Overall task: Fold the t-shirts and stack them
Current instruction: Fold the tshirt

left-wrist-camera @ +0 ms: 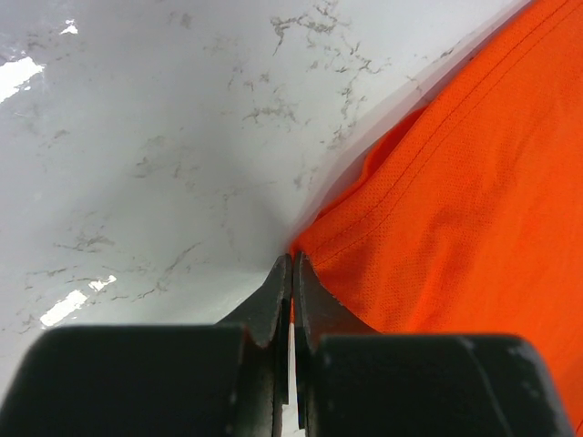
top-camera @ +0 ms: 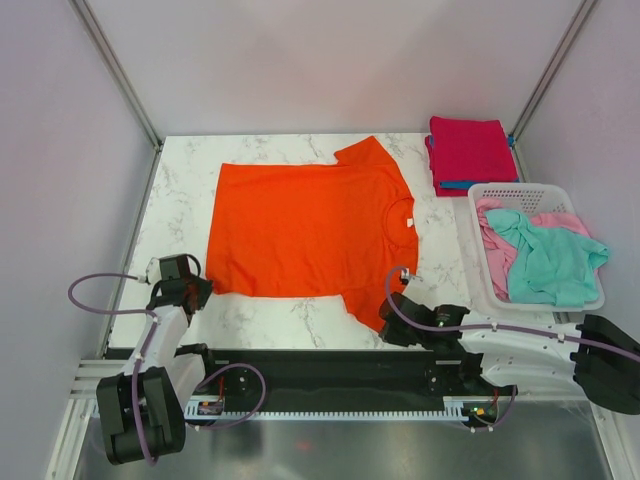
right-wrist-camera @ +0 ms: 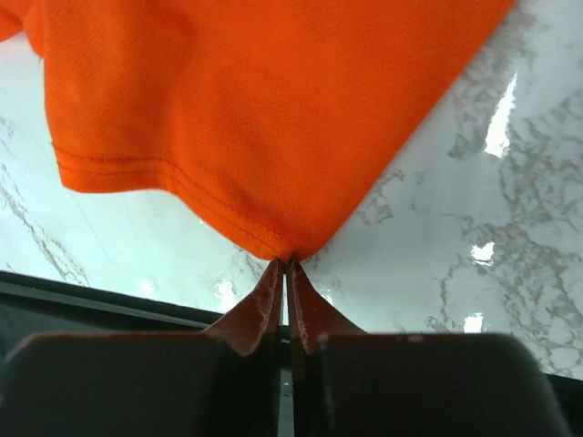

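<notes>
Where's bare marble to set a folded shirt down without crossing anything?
Bare marble runs left of the orange shirt to the table edge, and along the near side between the left hand and right hand. A smaller patch lies between its collar and the basket. The right side is crowded: magenta stack, then the basket.

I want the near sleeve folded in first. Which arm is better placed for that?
Right. The right gripper is shut on the near sleeve tip of the orange shirt; the left gripper pinches the hem corner, at the shirt's other end.
</notes>
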Controlling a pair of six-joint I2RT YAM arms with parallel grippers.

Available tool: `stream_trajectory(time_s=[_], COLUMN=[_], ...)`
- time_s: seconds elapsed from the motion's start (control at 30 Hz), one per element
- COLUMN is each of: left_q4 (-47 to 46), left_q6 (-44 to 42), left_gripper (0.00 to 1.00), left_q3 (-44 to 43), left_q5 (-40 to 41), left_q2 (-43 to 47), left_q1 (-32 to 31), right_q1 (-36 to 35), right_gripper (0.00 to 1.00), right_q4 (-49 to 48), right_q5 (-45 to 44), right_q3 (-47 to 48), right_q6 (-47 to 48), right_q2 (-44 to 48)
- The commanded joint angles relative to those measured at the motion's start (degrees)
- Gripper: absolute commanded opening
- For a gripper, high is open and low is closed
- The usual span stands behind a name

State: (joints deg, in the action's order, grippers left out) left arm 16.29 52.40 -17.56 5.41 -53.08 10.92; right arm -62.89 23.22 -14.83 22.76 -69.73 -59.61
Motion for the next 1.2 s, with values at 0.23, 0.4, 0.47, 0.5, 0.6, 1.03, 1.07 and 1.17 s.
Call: stream_trajectory(time_s=[0.23,0.4,0.47,0.5,0.6,1.03,1.07,1.17], left_q4=[5.05,9.54,11.30,11.74,12.80,12.80,12.71,12.71], left_q6=[-0.99,-1.68,-3.18,-4.58,-6.95,-18.03,-18.56,-19.53], left_gripper=[0.02,0.02,0.02,0.02,0.02,0.02,0.02,0.02], left_q3=[-2.47,-6.34,-9.14,-10.20,-13.81,-29.00,-29.89,-33.67], left_q5=[-3.64,-5.06,-8.30,-9.09,-11.82,-15.61,-15.52,-15.60], left_q2=[5.07,11.85,12.65,12.30,10.02,-10.18,-11.33,-16.52], left_q1=[0.42,0.42,0.42,0.51,0.42,0.51,0.51,0.51], right_q1=[-0.83,-0.91,-0.83,-0.83,-0.57,20.87,22.45,25.26], right_gripper=[0.00,0.00,0.00,0.00,0.00,0.00,0.00,0.00], right_q4=[17.36,24.93,26.17,27.22,27.93,17.48,16.43,15.02], right_q5=[-9.94,-15.92,-17.42,-19.08,-22.94,-17.17,-16.12,-14.45], right_q3=[4.28,11.85,15.81,17.21,22.92,43.49,44.55,48.51], right_q6=[-5.41,-4.71,-3.22,-2.52,0.38,26.91,27.98,31.41], right_q2=[9.32,13.03,12.42,11.90,8.56,-11.39,-12.62,-17.37])
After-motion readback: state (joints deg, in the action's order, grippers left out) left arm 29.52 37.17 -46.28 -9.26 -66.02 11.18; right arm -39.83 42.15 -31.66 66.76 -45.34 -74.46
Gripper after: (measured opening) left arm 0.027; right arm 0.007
